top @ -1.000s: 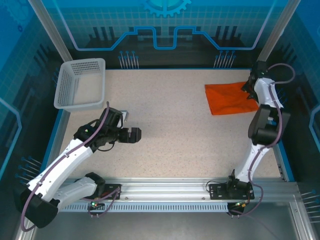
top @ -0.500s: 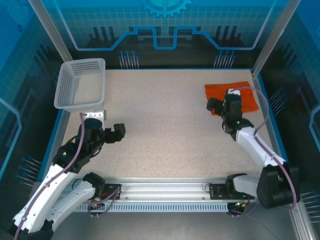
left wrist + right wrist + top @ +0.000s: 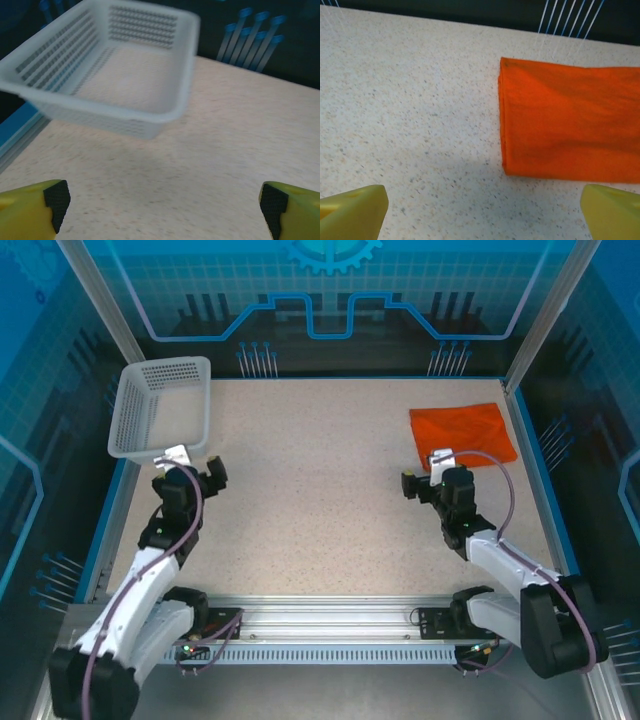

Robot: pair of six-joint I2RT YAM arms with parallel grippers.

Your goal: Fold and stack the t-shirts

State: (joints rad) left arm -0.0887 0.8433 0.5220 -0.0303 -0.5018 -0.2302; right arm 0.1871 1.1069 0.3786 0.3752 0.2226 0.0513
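The bright orange soft-fabric t-shirt lies folded into a flat rectangle at the far right of the speckled beige table, with nothing touching it; the right pincer sits just on its near side, jaws spread wide and empty; through the wrist camera its yellow fingers stand apart below the shirt's folded edge; over on the left, the left pincer is wide as well, holding nothing, and it points at the white perforated plastic basket in the far left corner, near but apart.
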